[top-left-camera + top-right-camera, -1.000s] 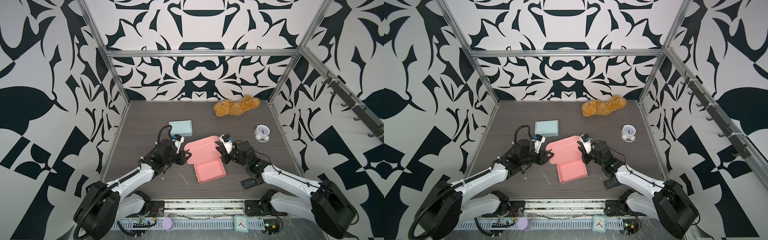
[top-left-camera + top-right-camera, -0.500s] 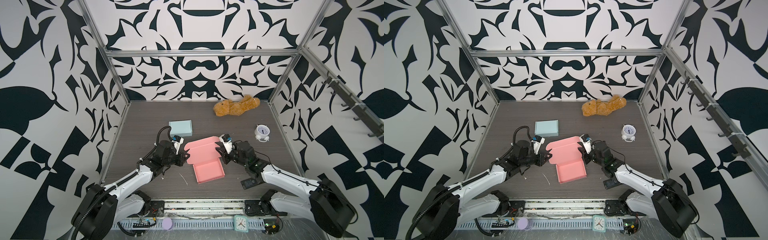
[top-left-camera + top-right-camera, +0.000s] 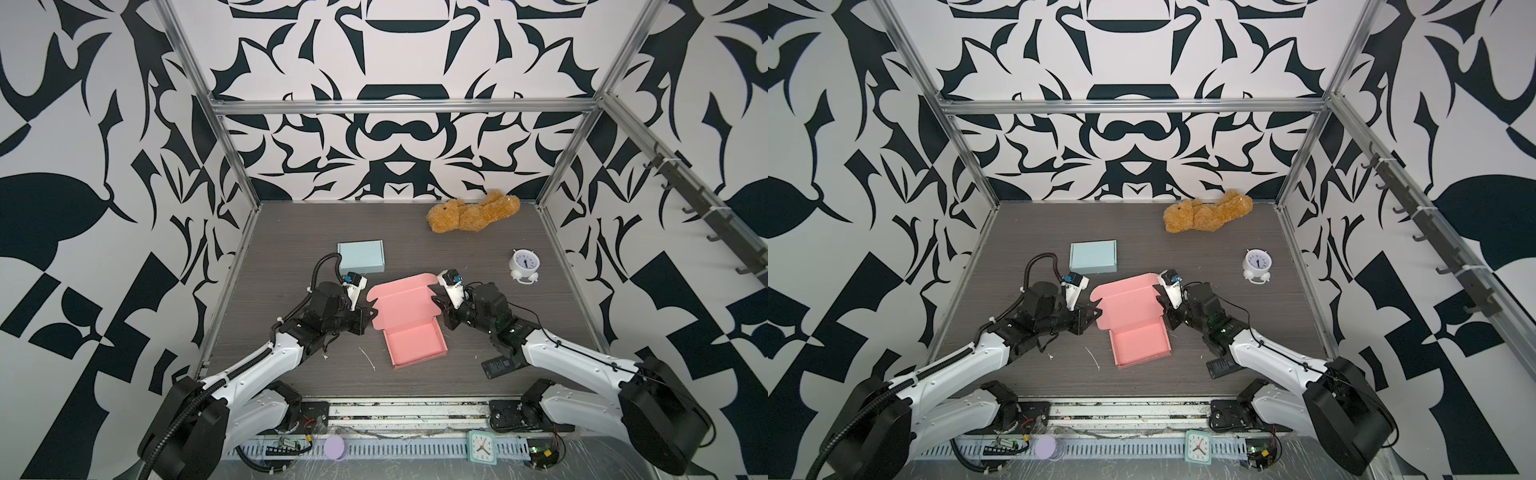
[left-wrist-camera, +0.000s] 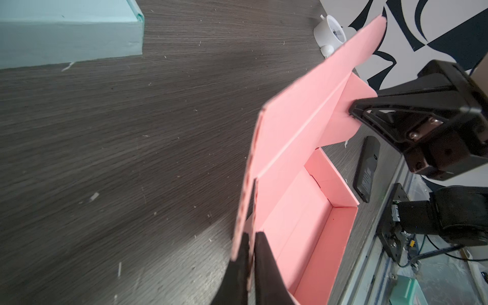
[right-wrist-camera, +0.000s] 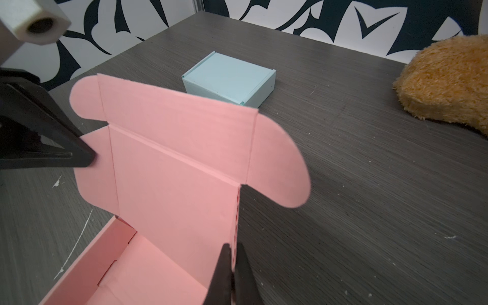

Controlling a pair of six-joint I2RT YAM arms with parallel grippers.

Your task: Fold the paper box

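On my screen the dark grey wood-grain table (image 3: pixel 291 232) carries the pink paper box (image 3: pixel 413 343) near the middle, tray down and open. A closed light blue box (image 3: pixel 360 257) lies behind it to the left. A brown plush bear (image 3: pixel 473 216) lies by the back wall, a white alarm clock (image 3: pixel 525 266) stands to the right, and a flat black device (image 3: pixel 500 368) lies front right. White scraps (image 3: pixel 368 358) dot the surface.

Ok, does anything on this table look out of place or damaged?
Nothing looks damaged. Two small oddities: thin white slivers litter the table beside the pink box, which sits skewed to the table's edges, and the teddy bear lies toppled over near the back wall.
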